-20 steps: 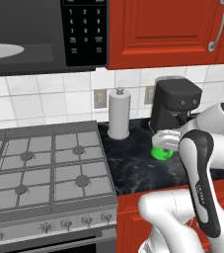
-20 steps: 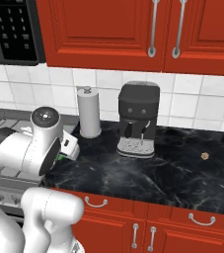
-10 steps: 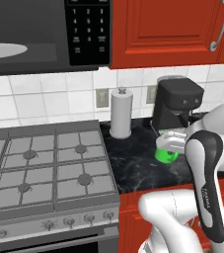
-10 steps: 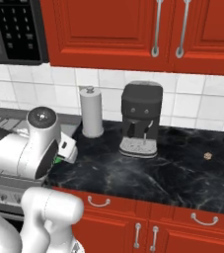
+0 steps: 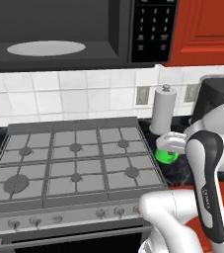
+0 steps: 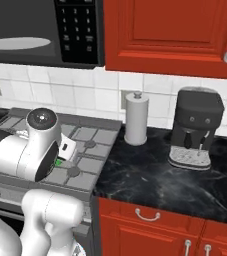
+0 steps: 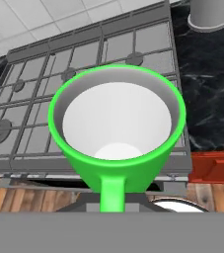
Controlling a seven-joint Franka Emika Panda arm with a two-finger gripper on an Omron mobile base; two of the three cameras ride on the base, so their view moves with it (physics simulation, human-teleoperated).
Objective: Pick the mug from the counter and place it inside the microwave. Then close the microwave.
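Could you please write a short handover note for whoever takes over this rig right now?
Gripper: shut on the mug, gripping at its handle side.
Mug: lifted off the counter, held upright by the right edge of the stovetop, its white inside bare.
Microwave: above the stovetop, cavity open to view with the pale turntable showing.
Done: mug picked up.
Left: raise the mug into the microwave, set it on the turntable, release, then close the microwave.
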